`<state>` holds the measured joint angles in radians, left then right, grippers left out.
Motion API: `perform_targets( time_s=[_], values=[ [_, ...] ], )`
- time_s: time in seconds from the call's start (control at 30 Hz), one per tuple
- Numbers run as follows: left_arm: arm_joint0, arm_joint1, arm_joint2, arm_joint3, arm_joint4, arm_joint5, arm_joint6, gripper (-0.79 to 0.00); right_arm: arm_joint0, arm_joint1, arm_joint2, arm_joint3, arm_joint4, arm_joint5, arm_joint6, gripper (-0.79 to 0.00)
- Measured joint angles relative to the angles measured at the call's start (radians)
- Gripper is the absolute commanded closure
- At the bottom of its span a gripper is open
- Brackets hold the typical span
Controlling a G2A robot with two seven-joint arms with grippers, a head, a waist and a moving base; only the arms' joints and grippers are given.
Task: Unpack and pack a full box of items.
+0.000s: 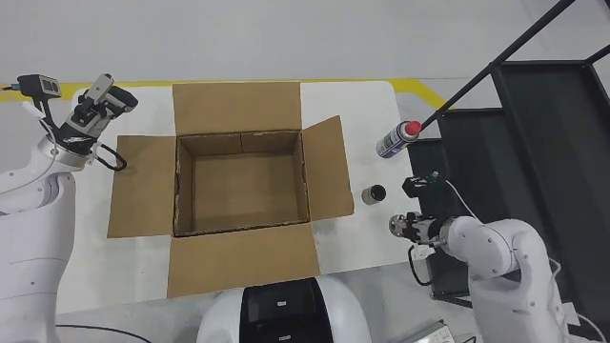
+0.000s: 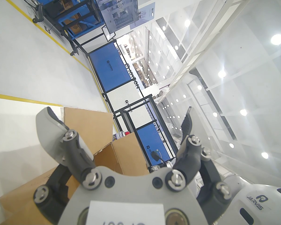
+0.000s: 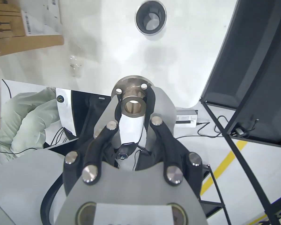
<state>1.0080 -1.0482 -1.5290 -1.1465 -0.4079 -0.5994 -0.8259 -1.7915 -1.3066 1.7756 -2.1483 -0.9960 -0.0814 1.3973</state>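
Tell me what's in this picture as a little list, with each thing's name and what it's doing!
Box: open brown cardboard box, flaps spread, nothing inside, on the white table.
Left gripper: open, empty, left of the box.
Right gripper: shut on a metal flanged ring.
Spray can: silver, red cap, lying right of the box.
Cup: small dark round cup, upright, near the right gripper.
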Motion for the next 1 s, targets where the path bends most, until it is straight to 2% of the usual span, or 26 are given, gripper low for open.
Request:
perform_targets(
  time_s=[0.23, 0.47, 0.77, 0.8, 0.83, 1.0],
  values=[
    [0.000, 0.000, 0.000, 0.000, 0.000, 0.000, 0.000, -0.785, 0.078, 0.001, -0.104, 0.219, -0.099, 0.044, -0.123, 0.000],
    [0.000, 0.000, 0.000, 0.000, 0.000, 0.000, 0.000, -0.785, 0.184, 0.004, -0.164, 0.398, -0.190, 0.097, -0.182, 0.000],
    [0.000, 0.000, 0.000, 0.000, 0.000, 0.000, 0.000, -0.785, 0.230, 0.002, -0.190, 0.549, -0.174, 0.140, -0.283, 0.000],
    [0.000, 0.000, 0.000, 0.000, 0.000, 0.000, 0.000, -0.785, 0.232, 0.002, -0.191, 0.555, -0.168, 0.142, -0.291, -0.366],
    [0.000, 0.000, 0.000, 0.000, 0.000, 0.000, 0.000, -0.785, 0.233, 0.003, -0.192, 0.560, -0.164, 0.142, -0.296, -0.785],
    [0.000, 0.000, 0.000, 0.000, 0.000, 0.000, 0.000, -0.785, 0.237, 0.004, -0.192, 0.565, -0.142, 0.149, -0.318, -0.785]
  ],
)
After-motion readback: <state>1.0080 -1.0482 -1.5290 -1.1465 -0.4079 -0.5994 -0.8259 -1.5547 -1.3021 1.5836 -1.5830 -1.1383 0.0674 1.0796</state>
